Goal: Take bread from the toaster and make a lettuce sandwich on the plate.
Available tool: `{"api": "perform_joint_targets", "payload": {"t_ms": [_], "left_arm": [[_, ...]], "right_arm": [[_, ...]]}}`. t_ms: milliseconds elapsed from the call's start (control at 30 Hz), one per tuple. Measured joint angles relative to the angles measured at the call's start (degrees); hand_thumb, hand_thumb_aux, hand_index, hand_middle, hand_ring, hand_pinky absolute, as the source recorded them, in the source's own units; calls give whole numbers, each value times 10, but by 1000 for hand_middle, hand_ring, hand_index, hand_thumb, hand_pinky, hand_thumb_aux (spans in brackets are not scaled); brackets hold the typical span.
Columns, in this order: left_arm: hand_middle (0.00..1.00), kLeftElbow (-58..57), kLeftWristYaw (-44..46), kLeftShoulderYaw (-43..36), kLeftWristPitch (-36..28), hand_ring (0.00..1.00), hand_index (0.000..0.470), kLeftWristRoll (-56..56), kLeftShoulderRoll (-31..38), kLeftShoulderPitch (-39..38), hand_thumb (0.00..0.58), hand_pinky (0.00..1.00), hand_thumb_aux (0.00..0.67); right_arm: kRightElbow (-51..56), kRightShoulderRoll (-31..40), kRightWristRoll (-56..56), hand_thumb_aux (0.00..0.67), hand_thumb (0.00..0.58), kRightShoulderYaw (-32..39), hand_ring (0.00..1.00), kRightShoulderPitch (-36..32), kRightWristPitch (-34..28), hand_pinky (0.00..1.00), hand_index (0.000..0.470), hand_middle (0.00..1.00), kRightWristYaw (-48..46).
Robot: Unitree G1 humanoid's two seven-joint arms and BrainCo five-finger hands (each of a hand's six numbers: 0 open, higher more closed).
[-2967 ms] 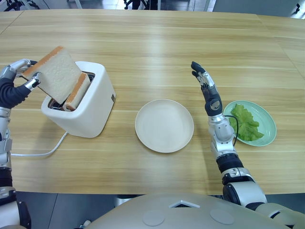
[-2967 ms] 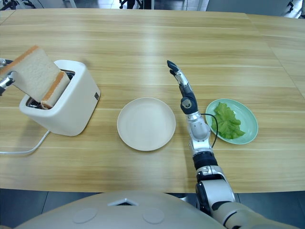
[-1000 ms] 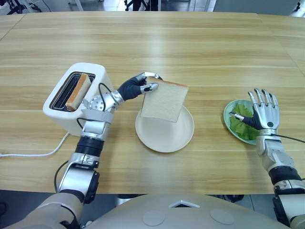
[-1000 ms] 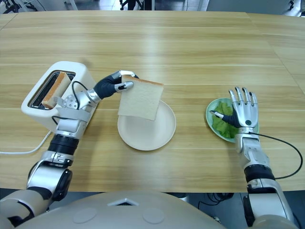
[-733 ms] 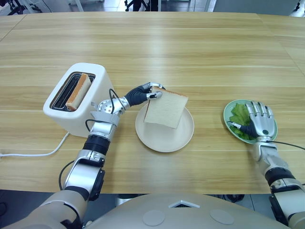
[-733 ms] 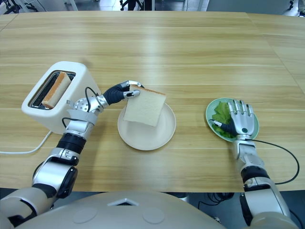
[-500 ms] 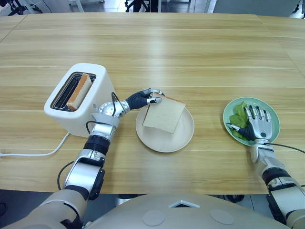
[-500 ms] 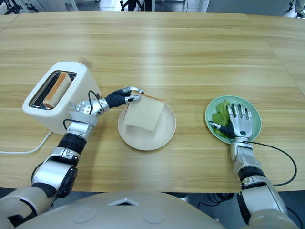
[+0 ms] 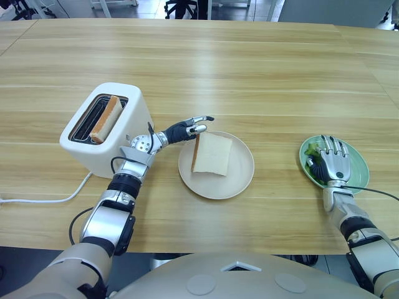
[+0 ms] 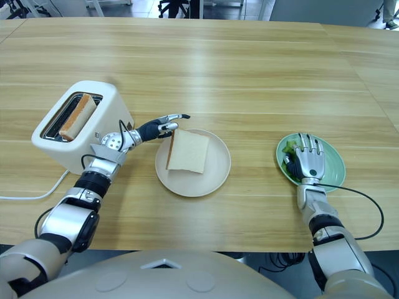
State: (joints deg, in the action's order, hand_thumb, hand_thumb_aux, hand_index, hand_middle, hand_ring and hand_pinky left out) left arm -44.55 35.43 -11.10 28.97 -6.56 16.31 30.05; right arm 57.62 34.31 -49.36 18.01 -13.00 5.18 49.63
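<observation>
One bread slice (image 9: 212, 154): tilted on plate (image 9: 238, 179), ungripped.
Left hand (image 9: 181, 131): fingers extended, empty, just beside slice's far-left corner.
Lettuce (image 9: 313, 157): on green dish (image 9: 360, 164), covered by right hand (image 9: 335, 163); fingers spread, nothing gripped.
Next grasp: judged suited to right hand.

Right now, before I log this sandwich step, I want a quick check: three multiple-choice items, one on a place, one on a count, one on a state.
1. Where does the loose bread slice lie? A) on the cream plate B) in a bowl C) on the bare table
2. How many slices stand in the toaster? A) none B) one C) two
3. How is the left hand? A) clamped on the slice B) open, holding nothing C) curled into a fist
Answers: 1 A: it rests on that plate. 2 B: one slice shows in its slots. 3 B: its fingers stretch out beside the slice.
</observation>
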Motion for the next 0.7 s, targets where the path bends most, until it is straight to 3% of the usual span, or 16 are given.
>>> {"api": "perform_joint_targets", "payload": {"t_ms": [567,700], "left_arm": [[608,-7,-16,-8,22,608,0,-9,-9,3,0,608,0],[592,-5,-17,-8,28,592,0,-8,-8,3,0,592,0]], "right_arm": [[-154,21,3,670,580,-7,0,42,-1,0,460,0,67],[-217,21,-1,670,580,-8,0,59,-1,0,460,0,74]]}}
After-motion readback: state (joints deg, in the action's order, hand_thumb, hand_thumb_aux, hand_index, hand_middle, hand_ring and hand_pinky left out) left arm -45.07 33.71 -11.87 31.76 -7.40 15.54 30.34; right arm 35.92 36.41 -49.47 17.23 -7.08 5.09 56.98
